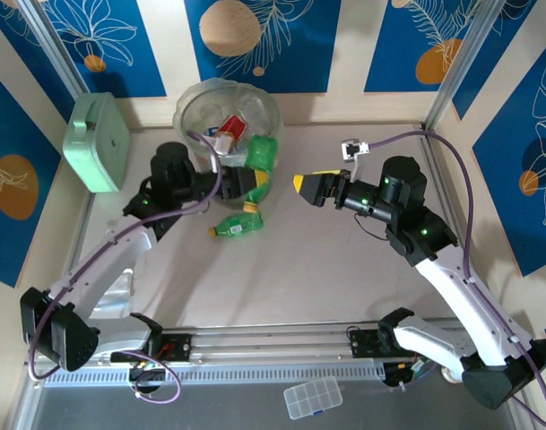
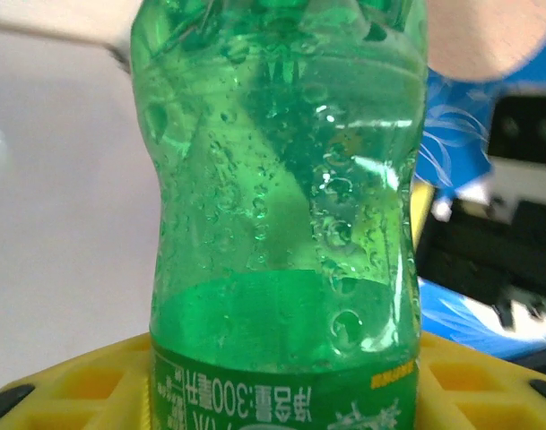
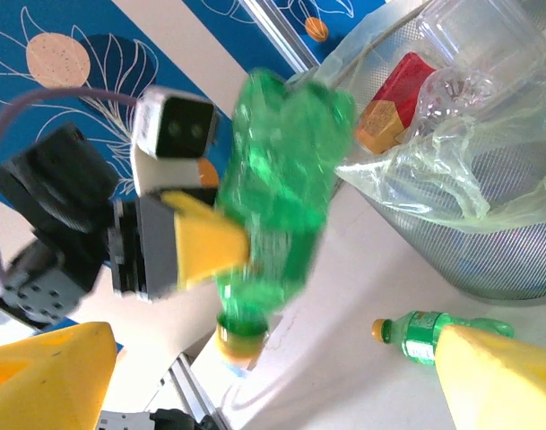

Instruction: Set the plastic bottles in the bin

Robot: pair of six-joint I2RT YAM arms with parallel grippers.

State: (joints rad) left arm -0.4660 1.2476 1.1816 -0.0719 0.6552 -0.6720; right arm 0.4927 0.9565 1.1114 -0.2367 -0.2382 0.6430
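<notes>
Left pincer (image 1: 248,184) was clamped on a green bottle (image 1: 260,152) right beside the bin (image 1: 190,112); right pincer (image 1: 310,185) sat wide apart, empty. Second green bottle (image 1: 237,226) lay just below that clamped one.

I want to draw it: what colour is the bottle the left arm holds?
The bottle is green; the left wrist view shows it best.

Robot-lab test cell: aluminium frame posts (image 1: 466,61), blue leaf-print wall panels (image 1: 290,54), arm-mounting rail (image 1: 273,345) at the table edge.
</notes>
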